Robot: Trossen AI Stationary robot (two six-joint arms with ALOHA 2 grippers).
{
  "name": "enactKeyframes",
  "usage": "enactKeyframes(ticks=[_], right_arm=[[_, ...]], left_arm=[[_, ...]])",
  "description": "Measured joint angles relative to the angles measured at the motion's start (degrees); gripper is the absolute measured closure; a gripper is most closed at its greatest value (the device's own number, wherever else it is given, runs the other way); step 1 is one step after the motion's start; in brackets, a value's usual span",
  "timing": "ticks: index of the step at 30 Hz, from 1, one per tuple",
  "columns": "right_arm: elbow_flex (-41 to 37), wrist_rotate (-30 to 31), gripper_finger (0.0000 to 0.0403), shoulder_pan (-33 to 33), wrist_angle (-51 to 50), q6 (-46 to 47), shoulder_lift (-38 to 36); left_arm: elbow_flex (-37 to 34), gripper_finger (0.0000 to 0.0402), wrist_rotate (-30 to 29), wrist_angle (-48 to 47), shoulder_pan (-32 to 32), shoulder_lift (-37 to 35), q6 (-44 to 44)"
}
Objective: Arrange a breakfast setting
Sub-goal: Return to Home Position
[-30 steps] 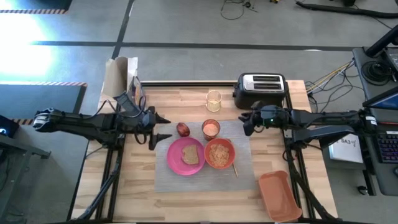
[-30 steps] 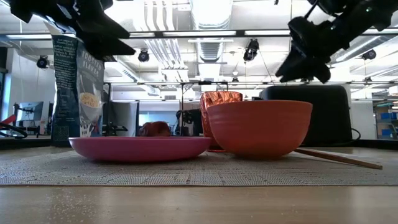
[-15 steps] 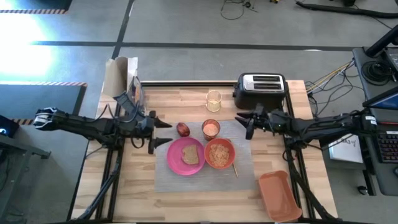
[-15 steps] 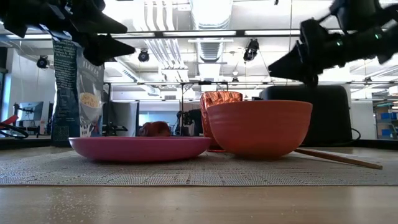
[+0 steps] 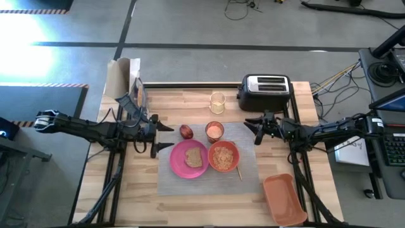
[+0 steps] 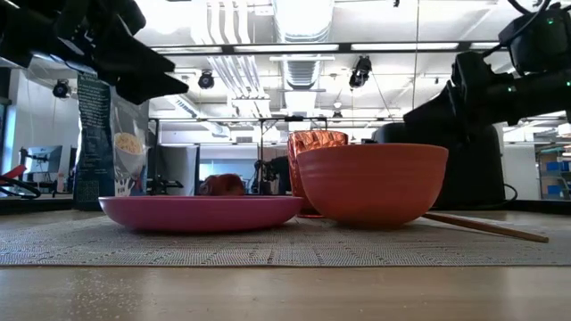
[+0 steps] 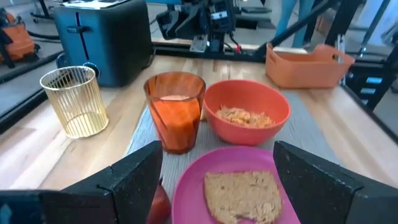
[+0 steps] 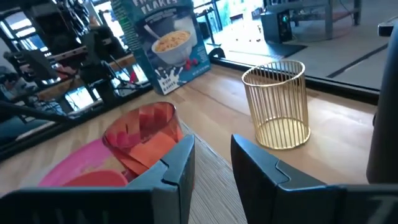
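Note:
On the grey placemat (image 5: 250,166) stand the pink plate (image 5: 180,166) with the toast slice (image 5: 193,156), the orange bowl (image 5: 223,156) holding cereal, and the orange cup (image 5: 214,130). The red apple (image 5: 186,131) lies at the mat's far left corner, and the thin wooden utensil (image 5: 239,171) lies right of the bowl. My left gripper (image 5: 166,137) hovers open just left of the apple and plate, pointing at them (image 7: 217,149). My right gripper (image 5: 251,130) hovers over the mat's far right part, its fingers a narrow gap apart with nothing between them (image 8: 212,143).
A black-and-silver toaster (image 5: 264,92) and a gold wire cup (image 5: 217,101) stand behind the mat. A cereal box (image 5: 123,82) stands at the far left. The orange tray (image 5: 283,199) lies at the near right corner. Bare wood shows along the near edge.
My right gripper has sunk a little and tipped from slanting downward to about level, pointing toward the table's left. My left gripper has sunk a little. The things on the mat have kept still.

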Motion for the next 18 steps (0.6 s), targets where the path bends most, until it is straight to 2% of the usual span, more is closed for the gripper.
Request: enactKeyframes(ticks=[18], right_arm=[[0.0,0.0,0.0305,0.0,-1.0,0.0,0.0]], left_arm=[[0.0,0.0111,0.1,0.8,0.0,0.1,-5.5]])
